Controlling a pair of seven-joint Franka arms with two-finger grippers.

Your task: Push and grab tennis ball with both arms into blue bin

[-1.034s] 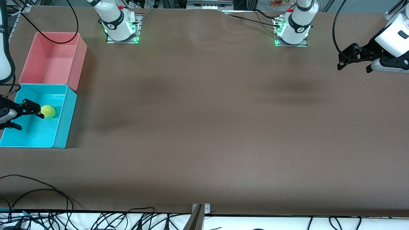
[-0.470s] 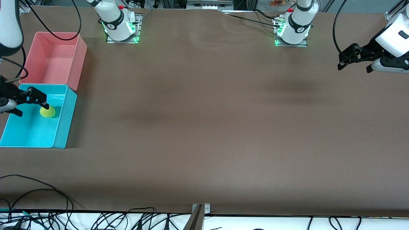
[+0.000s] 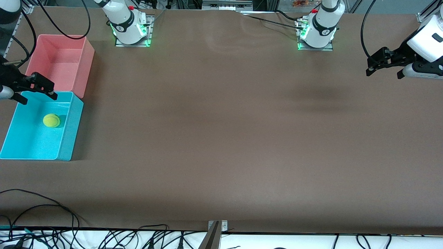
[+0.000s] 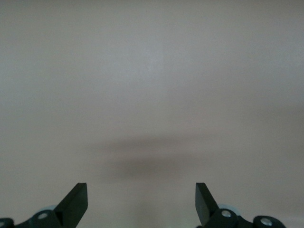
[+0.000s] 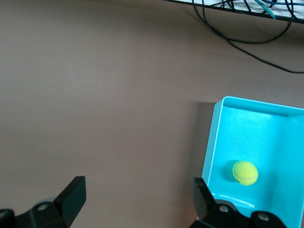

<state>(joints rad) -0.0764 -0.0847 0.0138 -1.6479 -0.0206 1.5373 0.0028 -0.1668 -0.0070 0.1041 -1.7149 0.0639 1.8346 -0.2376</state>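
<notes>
Yellow-green tennis ball [image 3: 51, 120]: lying loose on the floor of the blue bin [image 3: 67, 138], touched by nothing; also seen in the right wrist view [image 5: 245, 172].
Blue bin: at the right arm's end of the table, nearer the front camera than the pink bin [image 3: 84, 65] beside it.
Right gripper [image 3: 34, 92]: fingers spread, empty, in the air over the blue bin's edge next to the pink bin.
Left gripper [image 3: 369, 65]: fingers spread, empty, waiting over bare table [image 3: 221, 138] at the left arm's end.
Progress: ball in the bin, so the task looks finished; seemingly only parking the arms is left.
</notes>
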